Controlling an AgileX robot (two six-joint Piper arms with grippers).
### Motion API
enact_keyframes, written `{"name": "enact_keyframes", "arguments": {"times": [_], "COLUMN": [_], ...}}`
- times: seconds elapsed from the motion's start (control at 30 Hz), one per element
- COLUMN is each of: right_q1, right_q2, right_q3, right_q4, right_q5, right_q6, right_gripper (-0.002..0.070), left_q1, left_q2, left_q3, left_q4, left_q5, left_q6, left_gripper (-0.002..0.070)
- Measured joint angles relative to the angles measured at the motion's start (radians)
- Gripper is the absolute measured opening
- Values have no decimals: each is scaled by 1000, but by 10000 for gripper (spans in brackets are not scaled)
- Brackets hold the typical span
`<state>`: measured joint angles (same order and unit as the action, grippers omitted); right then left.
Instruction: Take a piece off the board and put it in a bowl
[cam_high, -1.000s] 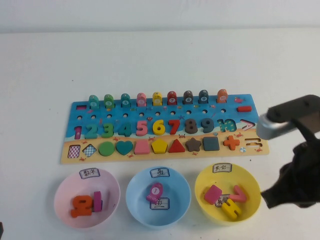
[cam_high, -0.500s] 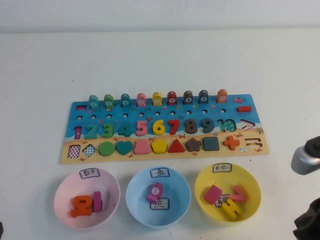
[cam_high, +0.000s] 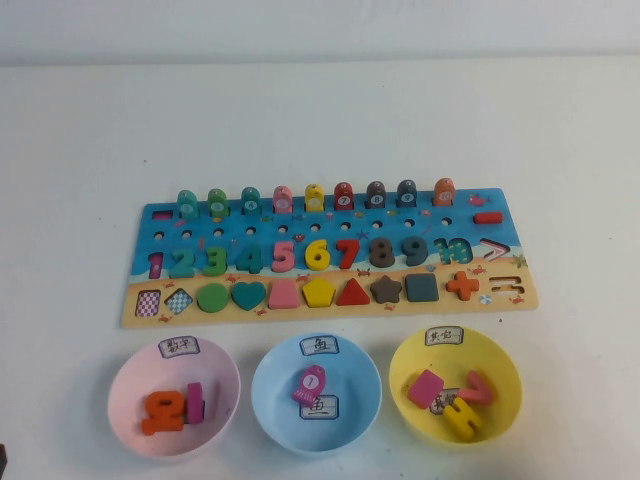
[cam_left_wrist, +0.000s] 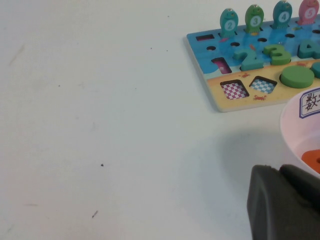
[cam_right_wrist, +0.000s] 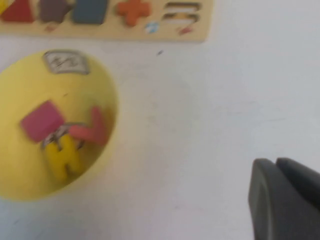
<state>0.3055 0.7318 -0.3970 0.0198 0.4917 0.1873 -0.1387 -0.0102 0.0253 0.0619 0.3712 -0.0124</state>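
The board (cam_high: 330, 255) lies flat on the white surface (cam_high: 320, 120), its long side running left to right, with three bowls in a row on its near side. The yellow bowl (cam_high: 500, 362) is the rightmost, the light-blue bowl (cam_high: 268, 385) sits in the middle, and the pink bowl (cam_high: 125, 385) is on the left. None of the bowls touches the board.

The coral-pink chevron piece (cam_high: 478, 388) rests inside the yellow bowl, toward its right side. It lies next to a magenta square piece (cam_high: 426, 388) and a yellow piece (cam_high: 462, 416); the three are bunched together on the bowl floor. On the board, the chevron-shaped recess (cam_high: 496, 249) at the right end of the number row is unoccupied, while the orange plus sign (cam_high: 462, 284) remains seated in the lower strip.

Only a dark sliver of the left hand appears in the high view, at the bottom-left corner; the right arm is out of frame. The left hand (cam_left_wrist: 285, 202) shows as a dark edge in the left wrist view, low over the surface just beside the pink bowl's rim, off the board's left end. It is closed. The right hand (cam_right_wrist: 285, 197) shows likewise as a dark edge in the right wrist view, over bare surface to the right of the yellow bowl and apart from it. It is closed too.
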Motion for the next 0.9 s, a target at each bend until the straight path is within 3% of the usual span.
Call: {"name": "enact_keyframes", "arguments": {"times": [0.13, 0.3, 0.57, 0.9], "right_q1": [-154, -238, -270, -273], "right_q2": [-169, -392, -699, -740], "right_q3": [179, 342, 423, 423], "right_q4": [4, 13, -20, -90], "right_q5": [-139, -292, -294, -262], "right_q6": [0, 0, 0, 0], "right_gripper": [-17, -17, -17, -17], "left_q1": [0, 0, 0, 0], "left_q2": [0, 0, 0, 0], "left_q3": [0, 0, 0, 0], "left_q4": [0, 0, 0, 0], "left_q5": [0, 0, 0, 0], "left_q6": [0, 0, 0, 0], "left_gripper": [-4, -4, -4, -3]}}
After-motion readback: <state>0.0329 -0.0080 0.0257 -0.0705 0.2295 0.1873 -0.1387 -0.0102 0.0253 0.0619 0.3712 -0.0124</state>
